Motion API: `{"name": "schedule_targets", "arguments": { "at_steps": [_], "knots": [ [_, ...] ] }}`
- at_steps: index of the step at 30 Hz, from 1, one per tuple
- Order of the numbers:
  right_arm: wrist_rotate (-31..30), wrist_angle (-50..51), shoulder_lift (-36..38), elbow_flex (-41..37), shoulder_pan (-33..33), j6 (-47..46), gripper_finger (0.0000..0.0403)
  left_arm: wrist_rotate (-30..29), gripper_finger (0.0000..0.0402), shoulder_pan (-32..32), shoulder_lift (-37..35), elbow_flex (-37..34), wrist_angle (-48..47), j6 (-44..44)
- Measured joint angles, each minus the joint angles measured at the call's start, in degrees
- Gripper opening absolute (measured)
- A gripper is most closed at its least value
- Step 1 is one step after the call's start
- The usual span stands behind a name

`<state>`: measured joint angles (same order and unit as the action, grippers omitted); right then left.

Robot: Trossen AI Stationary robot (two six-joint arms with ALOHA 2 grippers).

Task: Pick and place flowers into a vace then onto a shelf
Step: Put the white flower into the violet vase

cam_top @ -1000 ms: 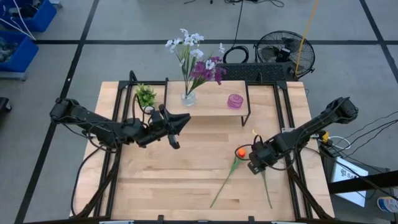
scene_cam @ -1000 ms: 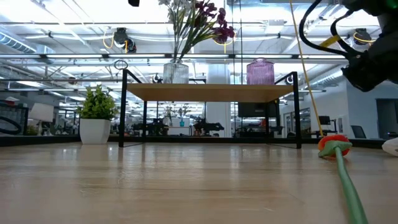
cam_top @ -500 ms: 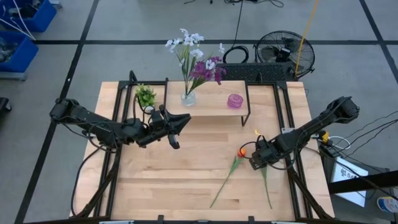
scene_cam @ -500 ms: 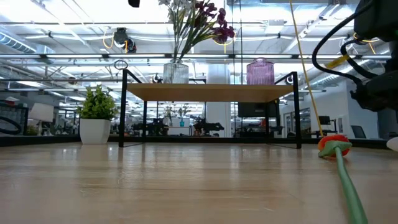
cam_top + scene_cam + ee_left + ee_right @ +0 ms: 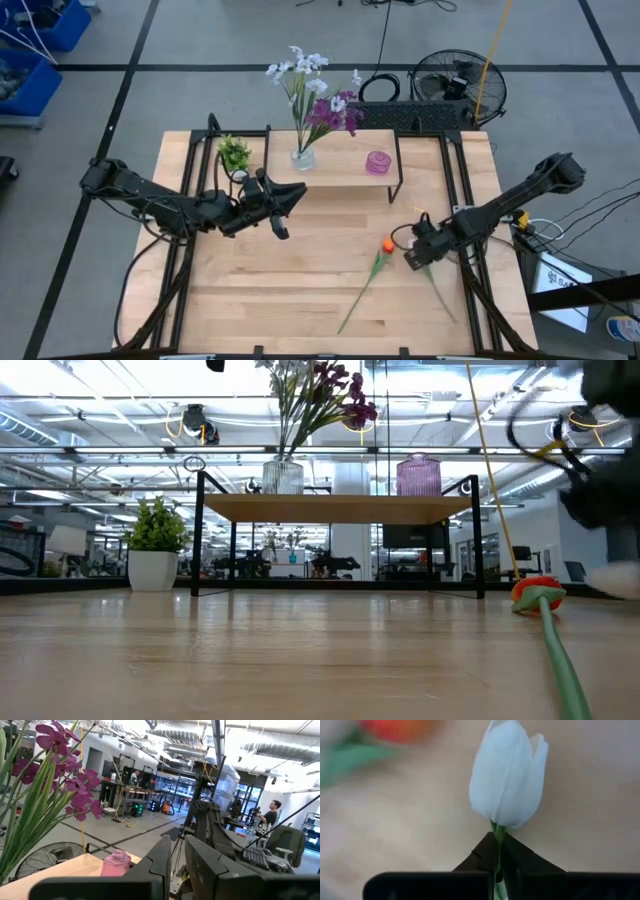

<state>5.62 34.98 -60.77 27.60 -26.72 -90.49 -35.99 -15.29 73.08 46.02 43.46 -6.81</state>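
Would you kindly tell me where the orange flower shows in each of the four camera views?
High view: the orange flower lies on the table, right of centre, just left of the right hand.
Low view: its bloom rests on the tabletop at far right, stem running toward the camera.
Left wrist view: not in it.
Right wrist view: an orange blur in the upper left corner, beside the white bud.
Shared landmark: the shelf.

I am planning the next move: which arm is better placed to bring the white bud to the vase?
The right. Its gripper is already shut on the white bud stem, beside the orange bloom. The left gripper hovers empty in front of the shelf, near the vase.
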Motion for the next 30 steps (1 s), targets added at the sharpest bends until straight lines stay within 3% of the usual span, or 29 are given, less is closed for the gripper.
{"name": "schedule_targets", "arguments": {
  "at_steps": [5, 9, 11, 16, 19, 24, 30],
  "knots": [
    [-2.89, -14.32, 7.95, 0.07, -0.02, 8.72, 0.0004, -0.01, 0.0063, 0.00, 0.00, 0.00, 0.00, -0.02],
    [-7.22, -31.88, 13.30, 0.11, -0.04, 21.64, 0.0003, -0.02, 0.0063, 0.00, 0.00, 0.00, 0.00, -0.07],
    [-12.38, -42.64, 15.60, 0.15, -0.04, 30.59, 0.0003, -0.04, 0.0063, 0.00, 0.00, 0.00, 0.00, -0.20],
    [-25.66, -70.93, 19.30, 0.21, 0.02, 67.13, 0.0002, -0.04, 0.0063, 0.00, 0.00, 0.01, 0.02, 0.40],
    [-34.91, -81.97, 20.62, 1.13, 0.47, 90.42, 0.0003, -0.04, 0.0063, 0.29, 0.00, 0.00, 0.02, 0.46],
    [-57.68, -76.11, 23.12, 9.61, 1.42, 115.68, 0.0003, -0.09, 0.0063, 1.36, 0.00, 0.02, 0.02, 0.22],
    [-72.92, -58.56, 20.98, 25.84, 1.62, 125.56, 0.0003, -0.07, 0.0063, 2.38, 0.00, 0.02, 0.04, 0.21]
  ]
}}
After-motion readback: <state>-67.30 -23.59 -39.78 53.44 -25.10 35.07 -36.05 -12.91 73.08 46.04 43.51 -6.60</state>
